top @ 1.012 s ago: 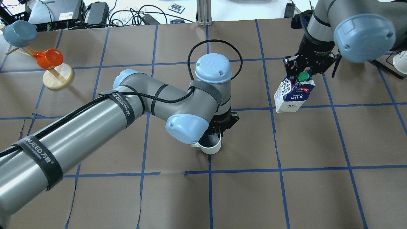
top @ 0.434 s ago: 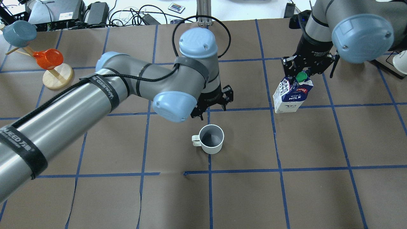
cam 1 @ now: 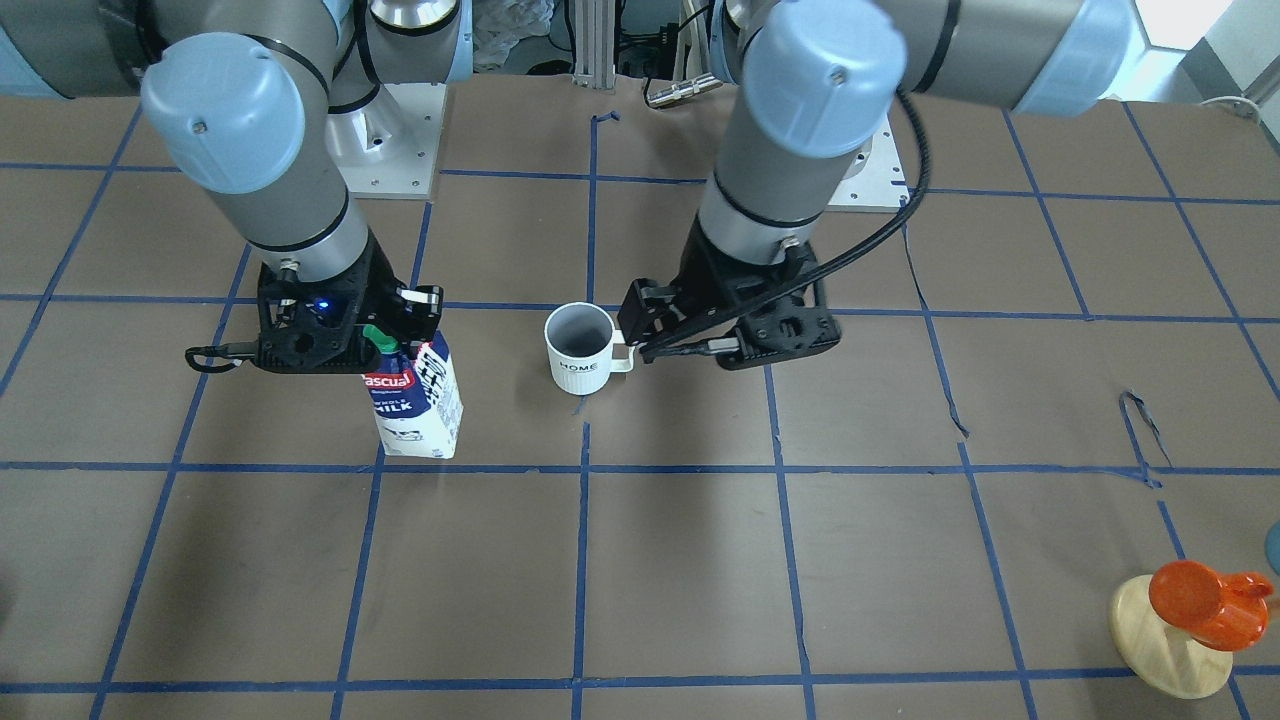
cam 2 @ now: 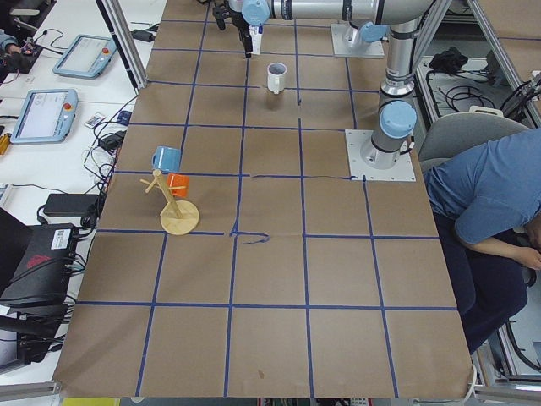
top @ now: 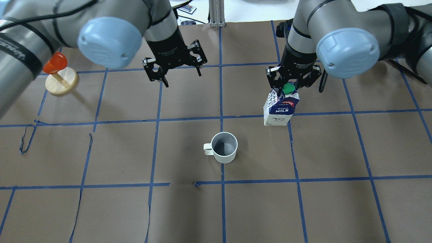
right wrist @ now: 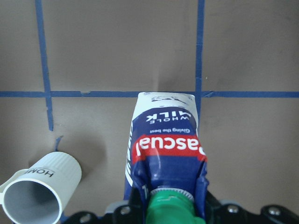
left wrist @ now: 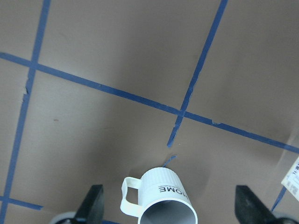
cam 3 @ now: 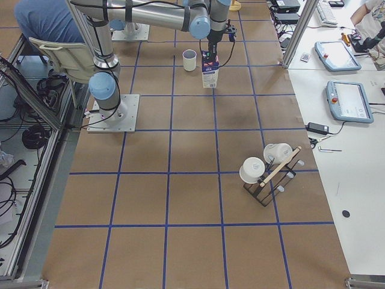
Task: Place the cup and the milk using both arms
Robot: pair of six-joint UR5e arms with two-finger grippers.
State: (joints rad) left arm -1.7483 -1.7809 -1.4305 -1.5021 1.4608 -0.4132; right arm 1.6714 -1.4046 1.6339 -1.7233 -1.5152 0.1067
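**Desk:** What is shown nearest the robot, and what is at risk there?

**Caption writer:** The cup (top: pixel 224 151) is seen upright on the brown surface (top: pixel 101 209), set over a blue tape line (top: pixel 222 202), with its handle turned toward the robot's left. It is gripped by nothing. It could be knocked over if the carton were carried across too low or too close.

**Desk:** And beyond it?

**Caption writer:** The milk (top: pixel 280 108) is pictured a little farther out and to the right, near the cup but apart from it. It is clamped at its gable, beside the green cap (right wrist: pixel 170 205), by the right tool (top: pixel 286 91), and it is seen leaning rather than plumb. Whether its base is pressed to the surface cannot be told. If it were let go while tilted, a topple would be likely, possibly toward the cup. The folded top is judged to be soft, so a slip or a crushed ridge could be caused by so high a hold.

**Desk:** Farthest out?

**Caption writer:** The left tool (top: pixel 182 77) is shown with its fingers spread wide and nothing between them, held high over the surface, well beyond the cup. The cup's handle could be clipped if that arm were swept low past it.
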